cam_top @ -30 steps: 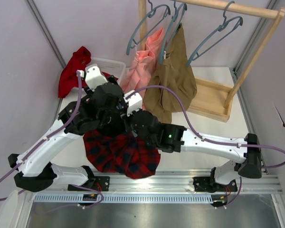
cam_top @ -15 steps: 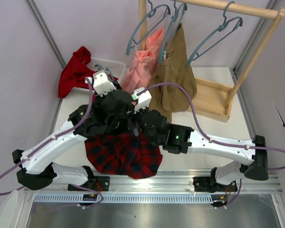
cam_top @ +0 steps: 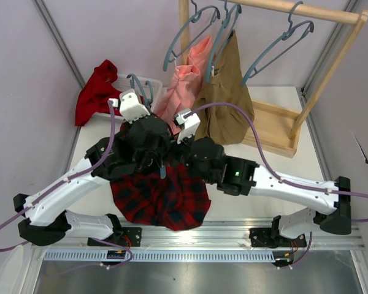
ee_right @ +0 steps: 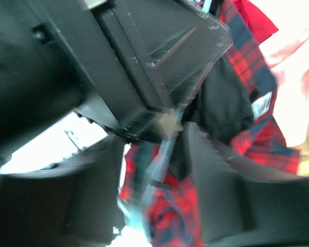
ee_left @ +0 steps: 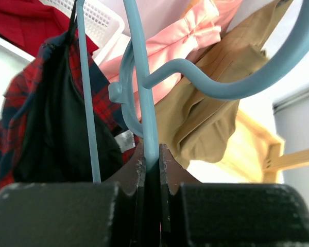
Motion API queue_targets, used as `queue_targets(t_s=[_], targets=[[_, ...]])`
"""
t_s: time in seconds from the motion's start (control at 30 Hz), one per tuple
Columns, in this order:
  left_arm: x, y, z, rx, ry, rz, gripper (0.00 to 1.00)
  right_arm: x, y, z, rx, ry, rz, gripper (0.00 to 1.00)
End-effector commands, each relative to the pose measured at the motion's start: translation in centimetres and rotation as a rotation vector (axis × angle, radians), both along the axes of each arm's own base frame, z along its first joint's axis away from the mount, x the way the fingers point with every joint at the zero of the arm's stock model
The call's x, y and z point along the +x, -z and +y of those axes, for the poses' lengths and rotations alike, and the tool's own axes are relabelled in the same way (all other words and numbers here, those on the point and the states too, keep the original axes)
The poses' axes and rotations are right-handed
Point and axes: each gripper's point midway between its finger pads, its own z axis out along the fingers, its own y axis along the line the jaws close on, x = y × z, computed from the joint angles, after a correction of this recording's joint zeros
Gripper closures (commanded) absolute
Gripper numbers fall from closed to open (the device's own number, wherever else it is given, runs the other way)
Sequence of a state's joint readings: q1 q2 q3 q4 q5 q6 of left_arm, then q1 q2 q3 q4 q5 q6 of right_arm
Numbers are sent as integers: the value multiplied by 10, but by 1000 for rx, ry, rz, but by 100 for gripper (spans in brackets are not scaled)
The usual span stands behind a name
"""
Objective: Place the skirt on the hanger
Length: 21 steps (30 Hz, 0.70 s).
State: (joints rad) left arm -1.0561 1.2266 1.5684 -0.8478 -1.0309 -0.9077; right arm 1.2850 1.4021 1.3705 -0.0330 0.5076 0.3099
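Observation:
The skirt, red-and-black plaid with a dark lining, hangs bunched beneath both arms near the table's front. In the left wrist view the skirt drapes over one thin arm of the blue-grey hanger. My left gripper is shut on the hanger's upright bar, the hook curving above it. The hook sticks up past the left wrist in the top view. My right gripper is open, its fingers standing either side of a blurred hanger bar and plaid cloth, close under the left gripper's body.
A wooden rack stands at the back right with other hangers on its rail. A pink garment and a tan garment hang there. A white basket and a plain red cloth lie at the back left.
Both arms moved slightly with the hanger and skirt. The left gripper closed on the hanger bar, and the right gripper's jaws opened.

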Motion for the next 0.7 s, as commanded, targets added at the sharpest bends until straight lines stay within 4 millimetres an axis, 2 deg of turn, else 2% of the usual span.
queue_targets(t_s=[0.0, 0.03, 0.07, 0.1, 0.13, 0.2, 0.23, 0.3, 0.33, 0.37, 0.47, 0.5, 0.57, 0.67], targets=[[-11, -31, 18, 48, 56, -49, 100, -17, -46, -34, 83, -94, 49, 34], [-15, -30, 15, 60, 100, -28, 100, -10, -49, -44, 88, -88, 61, 29], [-18, -30, 14, 70, 129, -19, 100, -13, -52, -50, 88, -124, 76, 24], [-21, -28, 13, 84, 159, -9, 100, -13, -49, -60, 66, -121, 100, 22], [-27, -28, 16, 95, 189, 5, 100, -13, -58, -75, 80, -111, 96, 21], [-38, -26, 8, 108, 298, 31, 100, -1, -55, -102, 55, -34, 102, 20], [-44, -35, 6, 97, 348, 23, 100, 1, -62, -118, 72, 2, 89, 19], [-61, -29, -2, 109, 467, 76, 100, 16, -60, -146, 52, 110, 80, 18], [-67, -37, -3, 95, 502, 77, 100, 21, -65, -158, 51, 147, 67, 18], [-75, -36, 0, 107, 531, 105, 100, 33, -65, -179, 40, 228, 60, 18], [-96, -51, -1, 61, 636, 117, 100, 51, -76, -216, 21, 372, 35, 18], [-107, -48, -4, 55, 699, 143, 100, 61, -78, -232, 16, 437, 30, 18], [-119, -52, -8, 33, 772, 146, 100, 73, -85, -254, 5, 533, 21, 18], [-137, -56, -25, 9, 922, 135, 100, 91, -95, -281, 0, 632, 5, 17]])
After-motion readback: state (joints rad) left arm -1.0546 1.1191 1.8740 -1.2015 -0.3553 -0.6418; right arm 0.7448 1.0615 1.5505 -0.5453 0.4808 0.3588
